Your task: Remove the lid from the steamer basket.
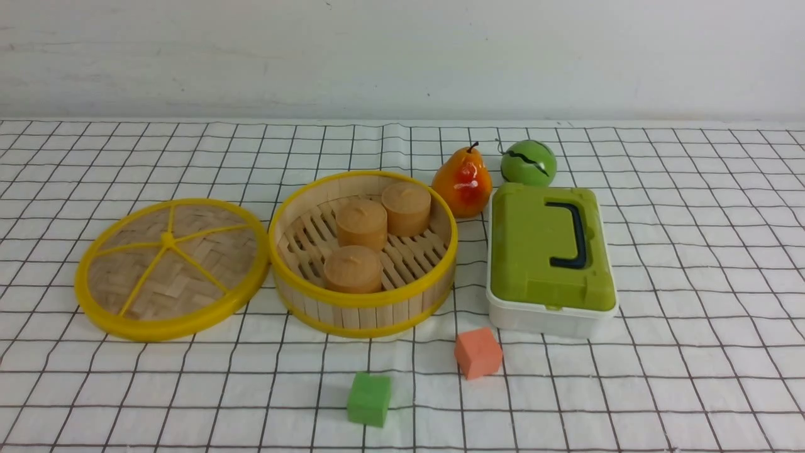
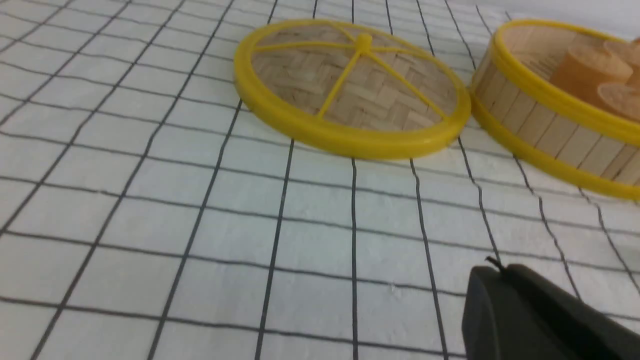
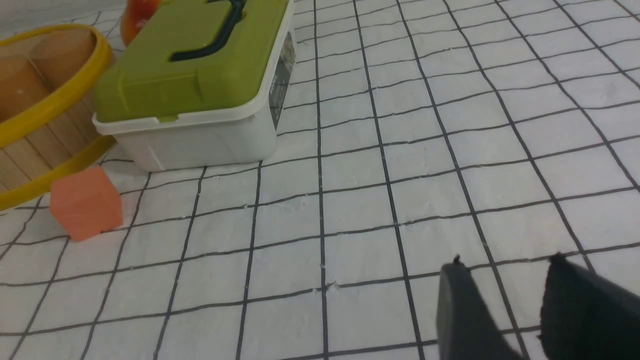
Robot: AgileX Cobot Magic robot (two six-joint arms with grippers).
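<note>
The lid [image 1: 171,268], a woven bamboo disc with yellow rim and spokes, lies flat on the checked cloth just left of the steamer basket [image 1: 363,308]. The basket stands open with three tan cylinders [image 1: 361,223] inside. Neither arm shows in the front view. In the left wrist view the lid [image 2: 350,95] and basket [image 2: 545,127] lie ahead, and my left gripper [image 2: 500,272] is shut and empty, well short of the lid. In the right wrist view my right gripper [image 3: 505,267] is open and empty over bare cloth, far from the basket [image 3: 35,145].
A white box with a green lid and dark handle [image 1: 550,258] stands right of the basket. A pear [image 1: 462,182] and a green ball [image 1: 528,162] sit behind it. An orange cube [image 1: 478,352] and a green cube [image 1: 369,398] lie in front.
</note>
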